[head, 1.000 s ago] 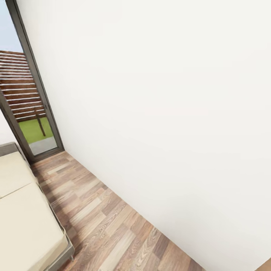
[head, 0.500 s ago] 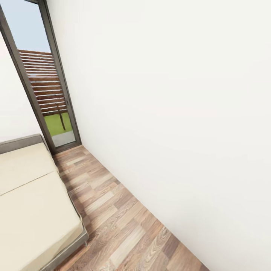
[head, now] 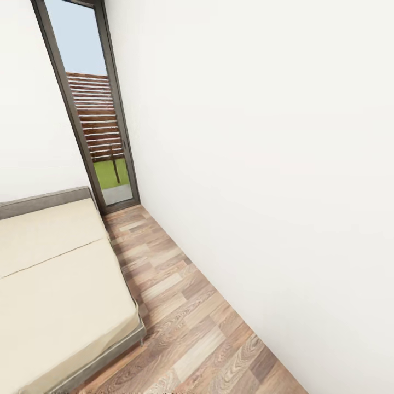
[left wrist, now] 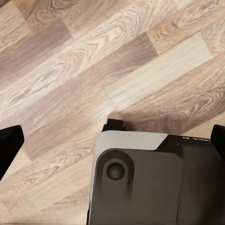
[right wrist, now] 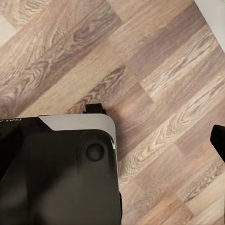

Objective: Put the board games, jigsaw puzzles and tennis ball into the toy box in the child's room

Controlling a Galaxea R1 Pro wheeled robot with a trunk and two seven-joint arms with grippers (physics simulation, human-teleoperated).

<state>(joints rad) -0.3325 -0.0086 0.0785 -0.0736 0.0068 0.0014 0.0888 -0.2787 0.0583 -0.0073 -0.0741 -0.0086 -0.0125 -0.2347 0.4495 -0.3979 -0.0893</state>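
Well, nothing was boxed as far as this showed — bare bed (head: 54, 284), plank floor (head: 186, 323), no toys; both grippers' openness couldn't be told.

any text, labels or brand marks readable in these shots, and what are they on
Pale lettering on the robot's dark base, seen past the left arm: too blurred to read.
Pale lettering at the edge of the robot's base, seen past the right arm: cut off and too small to read.
The bed, the white wall and the wood floor carry no text.
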